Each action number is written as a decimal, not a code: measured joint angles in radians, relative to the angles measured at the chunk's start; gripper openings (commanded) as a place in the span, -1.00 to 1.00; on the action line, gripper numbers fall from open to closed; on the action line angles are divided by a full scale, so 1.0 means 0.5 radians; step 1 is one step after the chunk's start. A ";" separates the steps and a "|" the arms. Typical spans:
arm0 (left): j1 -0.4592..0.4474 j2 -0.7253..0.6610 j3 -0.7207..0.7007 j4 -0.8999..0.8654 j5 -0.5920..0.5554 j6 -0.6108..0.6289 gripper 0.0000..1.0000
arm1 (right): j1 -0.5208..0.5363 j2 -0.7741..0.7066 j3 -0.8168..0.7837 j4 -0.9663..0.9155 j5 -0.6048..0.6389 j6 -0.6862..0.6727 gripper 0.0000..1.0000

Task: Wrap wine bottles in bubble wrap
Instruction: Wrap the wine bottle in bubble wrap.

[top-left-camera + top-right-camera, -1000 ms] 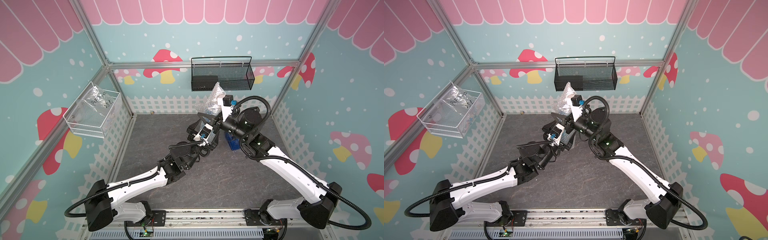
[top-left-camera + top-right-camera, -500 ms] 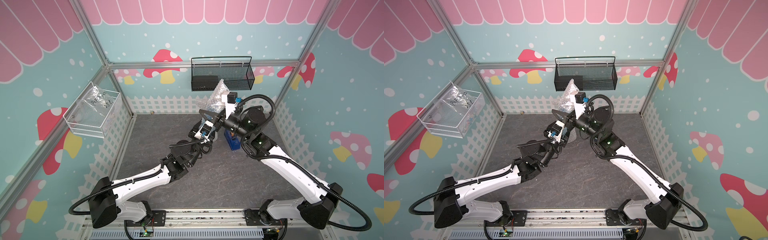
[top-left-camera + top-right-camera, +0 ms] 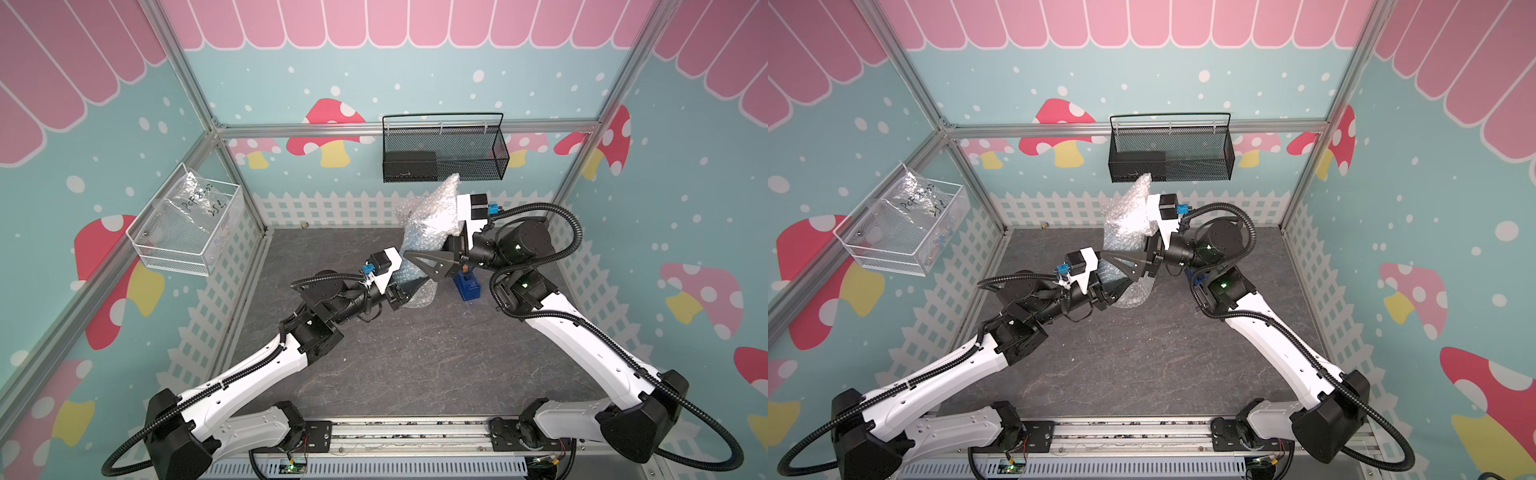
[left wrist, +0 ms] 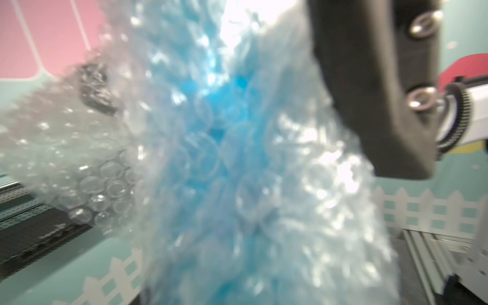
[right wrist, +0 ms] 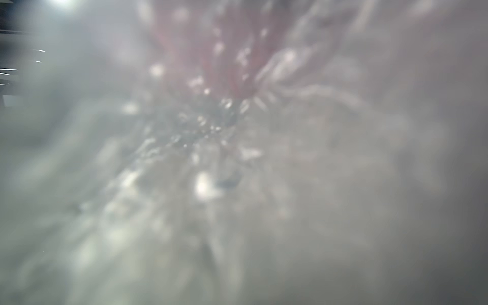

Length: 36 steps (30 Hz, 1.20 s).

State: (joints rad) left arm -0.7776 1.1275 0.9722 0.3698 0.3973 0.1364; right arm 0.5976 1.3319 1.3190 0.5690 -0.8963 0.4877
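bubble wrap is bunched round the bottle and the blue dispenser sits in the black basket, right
No: the dispenser isn't in the basket; in a top view it stands on the table, beside the bundle. The bubble wrap is indeed bunched round the bottle.

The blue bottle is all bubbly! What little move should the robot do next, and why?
Probably fold the loose top of the bubble wrap down over the bottle with the right tool: the left tool seems to grip it low, while crumpled wrap sticks up above.
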 measured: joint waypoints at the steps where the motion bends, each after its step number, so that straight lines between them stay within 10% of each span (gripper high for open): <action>1: 0.004 0.000 0.018 -0.044 0.059 -0.020 -0.41 | -0.001 0.027 0.006 0.061 -0.063 0.045 0.85; 5: 0.034 -0.002 0.079 -0.175 0.204 -0.087 -0.40 | -0.014 0.150 0.051 0.338 -0.294 0.259 0.72; 10: 0.064 -0.002 0.125 -0.311 0.269 -0.112 -0.28 | -0.020 0.256 0.071 0.687 -0.541 0.558 -0.10; 16: 0.048 -0.024 0.138 -0.390 0.162 -0.075 0.95 | -0.028 0.299 0.095 0.760 -0.598 0.684 -0.61; 25: 0.006 -0.340 -0.076 -0.415 -0.558 0.049 0.98 | -0.043 0.166 0.190 -0.220 0.043 -0.069 -0.68; 36: -0.018 -0.097 -0.013 -0.102 -0.628 0.086 0.98 | 0.016 0.105 0.199 -0.494 0.478 -0.296 -0.69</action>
State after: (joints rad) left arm -0.7868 1.0790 0.9657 0.3187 0.0834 0.1795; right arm 0.6056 1.3846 1.4185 0.3218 -0.6571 0.3397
